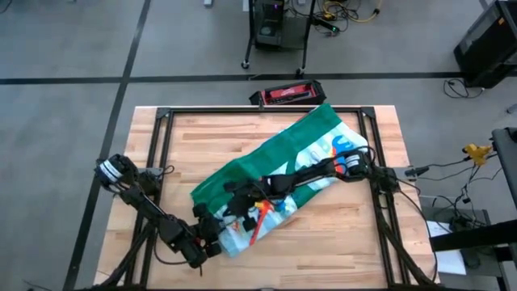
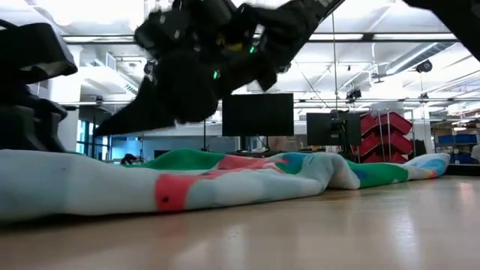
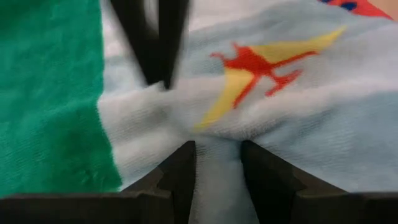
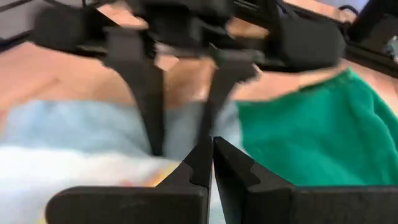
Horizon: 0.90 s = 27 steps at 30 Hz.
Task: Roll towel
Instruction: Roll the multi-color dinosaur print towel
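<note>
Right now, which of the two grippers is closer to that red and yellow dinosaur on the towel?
Left. The left gripper pinches the towel right beside the red and yellow dinosaur. The right gripper, shut, hovers close by near the towel's green border.

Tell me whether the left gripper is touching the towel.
Touching. The left wrist view shows it plainly: the left gripper has a fold of the towel bunched between its two fingers, the cloth pinched right against them.

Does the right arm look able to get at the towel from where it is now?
Probably yes: the right gripper, jaws shut, sits right over the towel beside the left gripper, which pinches a fold. Nothing lies between.
</note>
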### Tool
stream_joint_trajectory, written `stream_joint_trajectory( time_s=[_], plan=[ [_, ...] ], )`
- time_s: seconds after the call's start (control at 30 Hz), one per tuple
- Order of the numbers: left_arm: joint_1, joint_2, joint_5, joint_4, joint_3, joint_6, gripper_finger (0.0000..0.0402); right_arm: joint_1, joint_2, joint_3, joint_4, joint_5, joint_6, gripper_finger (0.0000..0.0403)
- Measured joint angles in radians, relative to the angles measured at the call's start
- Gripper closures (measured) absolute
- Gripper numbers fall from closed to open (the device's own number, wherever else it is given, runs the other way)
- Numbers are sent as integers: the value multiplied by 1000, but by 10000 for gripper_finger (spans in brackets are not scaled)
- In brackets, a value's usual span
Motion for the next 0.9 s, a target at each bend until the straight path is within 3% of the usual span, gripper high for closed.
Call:
stream_joint_trajectory(
  time_s=[0.13, 0.33, 0.7, 0.9],
  plan=[
    [13, 1, -5, 14, -2, 42, 283, -2, -100, -119, 43, 26, 11, 403],
    [45, 2, -45, 20, -5, 95, 283, -20, -176, -301, 300, 5, 47, 403],
    [176, 2, -54, 84, -21, 243, 283, -110, -65, -261, 309, -73, 52, 399],
    [189, 1, -46, 120, -22, 295, 283, -146, -48, -273, 310, -82, 61, 358]
  ],
)
